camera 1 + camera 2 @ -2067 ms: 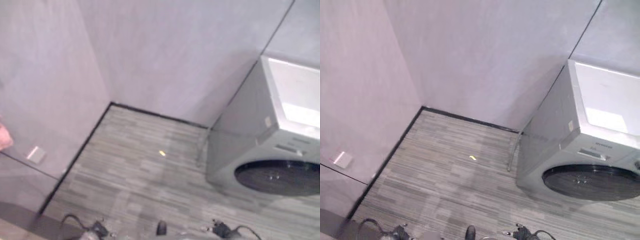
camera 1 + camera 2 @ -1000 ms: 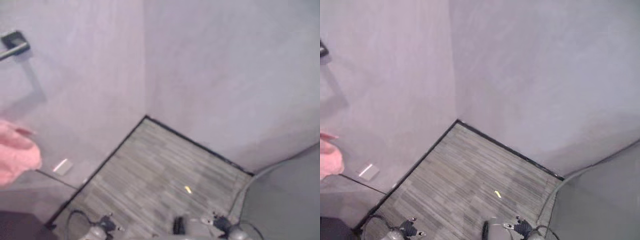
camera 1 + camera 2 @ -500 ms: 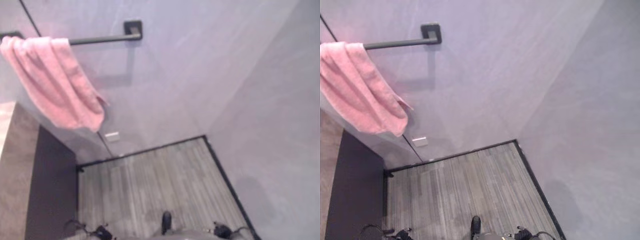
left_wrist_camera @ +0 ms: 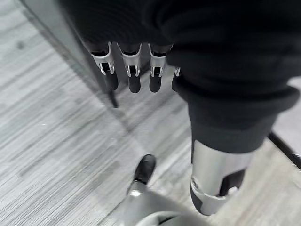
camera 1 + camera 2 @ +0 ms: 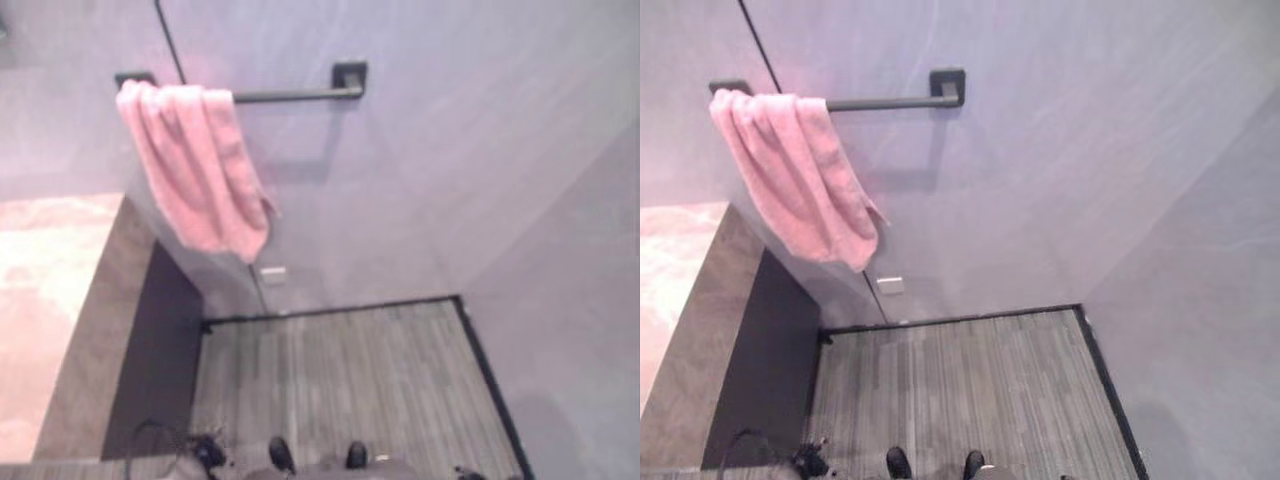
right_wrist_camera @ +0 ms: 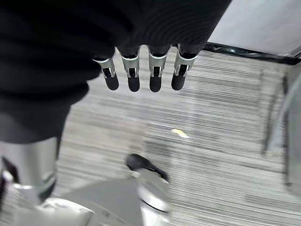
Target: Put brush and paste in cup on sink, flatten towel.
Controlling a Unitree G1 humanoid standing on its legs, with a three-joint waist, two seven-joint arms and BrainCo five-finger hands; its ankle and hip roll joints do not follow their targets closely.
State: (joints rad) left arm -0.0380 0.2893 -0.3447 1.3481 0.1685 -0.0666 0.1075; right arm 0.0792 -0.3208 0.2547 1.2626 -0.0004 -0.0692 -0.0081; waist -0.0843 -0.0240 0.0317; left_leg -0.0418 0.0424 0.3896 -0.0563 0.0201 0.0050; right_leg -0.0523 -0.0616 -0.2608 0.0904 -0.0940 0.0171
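Both robot hands, left (image 4: 134, 70) and right (image 6: 141, 70), hang empty with relaxed fingers; I judge the bunched pink towel (image 5: 800, 185) on its rail (image 5: 885, 102) soft and limp, best pinched at its lower hem.

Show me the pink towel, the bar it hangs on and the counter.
towel (image 5: 800, 190), right eye view, middle of the hanging cloth
bar (image 5: 885, 102), right eye view, bare dark rod
counter (image 5: 45, 300), left eye view, its pale top
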